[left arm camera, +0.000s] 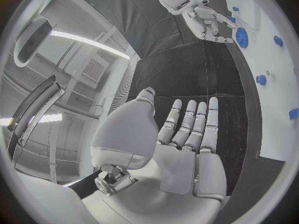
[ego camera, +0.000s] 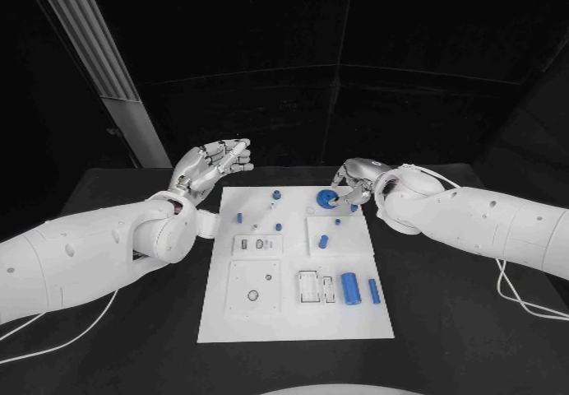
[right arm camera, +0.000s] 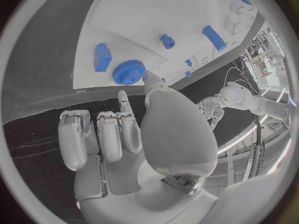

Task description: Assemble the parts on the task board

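The white task board (ego camera: 297,321) lies in the middle of the black table. A blue gear (ego camera: 327,197) sits at the board's far edge, to the right of its middle. My right hand (ego camera: 362,183) is at the gear; its thumb (right arm camera: 149,82) and one fingertip pinch the gear's (right arm camera: 129,72) rim while the other fingers are curled in. A small blue block (right arm camera: 102,57) stands just beside the gear. My left hand (ego camera: 211,169) is raised off the board's far left corner, fingers (left arm camera: 190,122) spread and straight, holding nothing.
Small blue pegs (ego camera: 276,195) (ego camera: 238,218) (ego camera: 322,241) stand on the board's far half. Two blue cylinders (ego camera: 351,288) (ego camera: 373,290) lie near its right edge, beside rectangular recesses (ego camera: 314,285). White cables (ego camera: 522,292) trail over the table on the right.
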`<state>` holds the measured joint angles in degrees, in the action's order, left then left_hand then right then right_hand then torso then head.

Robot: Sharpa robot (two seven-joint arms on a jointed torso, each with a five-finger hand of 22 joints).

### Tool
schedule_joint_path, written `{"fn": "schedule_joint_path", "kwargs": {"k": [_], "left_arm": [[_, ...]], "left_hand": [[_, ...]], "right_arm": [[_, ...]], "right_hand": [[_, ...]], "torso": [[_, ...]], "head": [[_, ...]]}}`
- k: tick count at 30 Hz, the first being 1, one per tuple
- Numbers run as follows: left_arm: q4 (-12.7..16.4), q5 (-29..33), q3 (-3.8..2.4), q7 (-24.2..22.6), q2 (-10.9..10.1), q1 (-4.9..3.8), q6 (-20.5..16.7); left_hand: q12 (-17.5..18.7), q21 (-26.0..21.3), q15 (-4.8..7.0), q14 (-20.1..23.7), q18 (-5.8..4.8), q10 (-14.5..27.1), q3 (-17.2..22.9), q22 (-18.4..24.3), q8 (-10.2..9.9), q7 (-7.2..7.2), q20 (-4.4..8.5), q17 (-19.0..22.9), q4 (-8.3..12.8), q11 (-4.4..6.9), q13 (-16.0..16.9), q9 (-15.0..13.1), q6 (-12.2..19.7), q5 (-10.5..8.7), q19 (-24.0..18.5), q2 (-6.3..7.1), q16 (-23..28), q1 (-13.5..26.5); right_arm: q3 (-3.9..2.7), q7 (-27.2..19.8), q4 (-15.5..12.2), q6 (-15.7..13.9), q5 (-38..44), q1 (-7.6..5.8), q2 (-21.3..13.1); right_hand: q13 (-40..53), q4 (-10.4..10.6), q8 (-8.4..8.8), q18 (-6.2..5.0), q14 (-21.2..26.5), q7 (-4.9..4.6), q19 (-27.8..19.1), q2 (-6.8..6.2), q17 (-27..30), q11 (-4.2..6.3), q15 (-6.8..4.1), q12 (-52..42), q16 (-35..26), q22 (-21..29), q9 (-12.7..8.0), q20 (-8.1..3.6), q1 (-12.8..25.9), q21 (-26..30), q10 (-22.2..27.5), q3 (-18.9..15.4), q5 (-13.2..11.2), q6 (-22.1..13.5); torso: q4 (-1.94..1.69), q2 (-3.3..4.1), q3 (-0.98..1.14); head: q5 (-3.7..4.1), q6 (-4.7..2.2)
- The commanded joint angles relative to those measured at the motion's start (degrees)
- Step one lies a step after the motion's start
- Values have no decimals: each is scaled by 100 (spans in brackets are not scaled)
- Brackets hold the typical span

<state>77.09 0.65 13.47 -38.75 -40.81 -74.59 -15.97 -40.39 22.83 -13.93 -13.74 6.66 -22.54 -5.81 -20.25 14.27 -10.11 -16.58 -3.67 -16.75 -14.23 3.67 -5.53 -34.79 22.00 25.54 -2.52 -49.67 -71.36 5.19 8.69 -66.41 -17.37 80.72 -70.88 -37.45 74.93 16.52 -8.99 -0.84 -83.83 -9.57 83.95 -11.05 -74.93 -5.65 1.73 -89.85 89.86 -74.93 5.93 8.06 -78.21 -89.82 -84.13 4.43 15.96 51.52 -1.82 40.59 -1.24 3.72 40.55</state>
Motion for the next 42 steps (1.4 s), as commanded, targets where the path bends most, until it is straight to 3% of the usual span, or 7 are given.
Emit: {"fn": "schedule_joint_path", "kwargs": {"k": [1, 10, 14, 24, 42], "left_arm": [[15, 0, -5, -1168, -3, -7, 58], [13, 0, -5, -1167, -5, -7, 57], [13, 0, -5, -1164, 0, -7, 61], [19, 0, -5, -1161, -13, -7, 58], [19, 0, -5, -1158, -15, -7, 61]], "left_hand": [[20, 6, -1, 42, -37, 22, -38, 5, 26, -611, 1, -7, -1, -10, 2, -6, 42, 27, -49, -29, 15, -12], [20, 6, -1, 42, -37, 22, -38, 5, 26, -611, 1, -7, -1, -10, 2, -6, 42, 27, -49, -29, 15, -12], [20, 6, -1, 42, -37, 22, -38, 5, 26, -611, 1, -7, -1, -10, 2, -6, 42, 27, -49, -29, 15, -12], [21, 5, -3, 49, -39, 26, -46, 8, 40, -612, 1, -7, -1, -12, 3, -7, 56, 28, -55, -33, 13, -15], [21, 5, -3, 49, -39, 26, -46, 8, 40, -612, 1, -7, -1, -12, 3, -7, 56, 28, -55, -33, 13, -15]], "right_arm": [[-4, 64, 7, 125, 34, -10, 30], [-5, 161, 58, 155, 79, -9, 125], [-5, 254, 102, 186, 79, -9, 178], [-5, 466, 172, 265, 120, -9, 266], [-5, 696, 203, 492, 169, -7, 311]], "right_hand": [[1507, -7, -45, 84, -617, -13, 605, 22, -1507, -44, 36, -15, 14, -1507, 11, 32, -101, -18, -587, 39, -27, 59], [1507, -27, -70, 84, -617, -32, 605, 113, -1507, -61, 49, -15, 14, -1507, 16, 44, -184, -18, -587, 105, -40, 71], [1507, -43, -66, 84, -617, -42, 605, 167, -1507, -69, 56, -15, 14, -1507, 12, 50, -218, -18, -587, 139, -49, 50], [1507, -89, -19, 84, -617, -61, 605, 250, -1507, -89, 74, -15, 14, -1507, -16, 67, -264, -18, -587, 185, -81, -65], [1507, -165, -21, 84, -617, -74, 605, 351, -1507, -103, 91, -15, 14, -1507, -23, 83, -332, -18, -587, 239, -134, -72]], "torso": [[-5, 1, 1], [6, -1, 2], [-1, 0, 2], [1, -6, 4], [-1, -3, 5]], "head": [[-10, 0], [-3, 5], [44, -2], [-10, -7], [6, -11]]}}
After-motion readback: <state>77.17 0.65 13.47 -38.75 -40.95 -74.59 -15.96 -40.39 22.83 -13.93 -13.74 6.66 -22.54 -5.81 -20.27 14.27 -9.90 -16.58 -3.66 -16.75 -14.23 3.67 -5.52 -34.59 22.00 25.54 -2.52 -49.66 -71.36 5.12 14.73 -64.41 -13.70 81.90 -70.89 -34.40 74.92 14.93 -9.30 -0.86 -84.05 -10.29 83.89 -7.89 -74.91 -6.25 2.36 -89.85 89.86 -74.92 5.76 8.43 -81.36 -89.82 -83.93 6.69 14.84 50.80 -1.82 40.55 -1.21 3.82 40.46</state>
